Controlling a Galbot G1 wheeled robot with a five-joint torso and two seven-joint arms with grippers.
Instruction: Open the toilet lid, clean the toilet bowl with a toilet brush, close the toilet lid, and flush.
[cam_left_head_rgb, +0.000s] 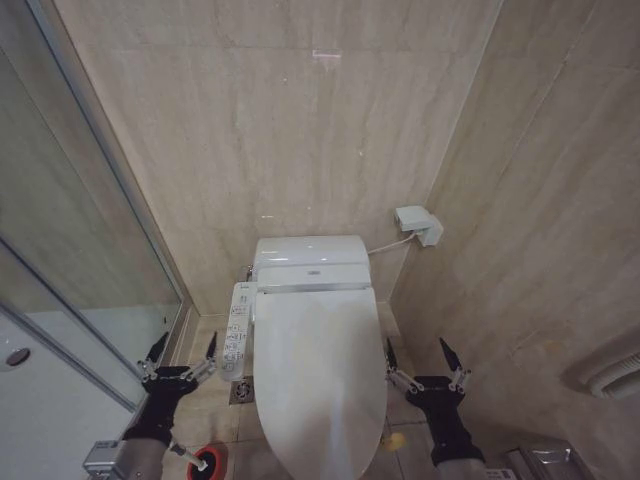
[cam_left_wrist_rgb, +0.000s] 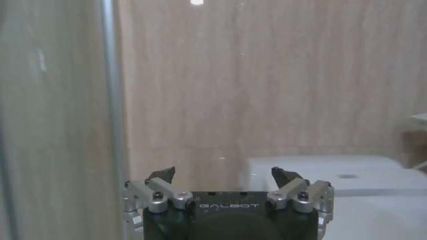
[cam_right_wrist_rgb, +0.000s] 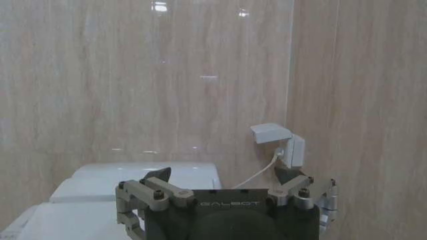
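Standing over the closed toilet, the robot had not yet begun the first step. The toilet lid (cam_left_head_rgb: 318, 375) lay flat over the toilet bowl (cam_left_head_rgb: 372, 405), at twelve o'clock from the robot. The left end effector (cam_left_head_rgb: 183, 350) hung at about ten o'clock beside the button panel (cam_left_head_rgb: 238, 330), fingers spread and empty. The right end effector (cam_left_head_rgb: 424, 357) hung at about two o'clock, just off the lid's other edge, equally spread and empty. At about eight o'clock, the toilet brush (cam_left_head_rgb: 188, 455) stood in its red holder cup (cam_left_head_rgb: 210, 462) on the floor. To lift the lid well, I judged an end effector should catch the front edge, where the strap loop was perhaps hidden, then swing it up slowly toward the tank (cam_left_head_rgb: 310, 262) without knocking the panel.
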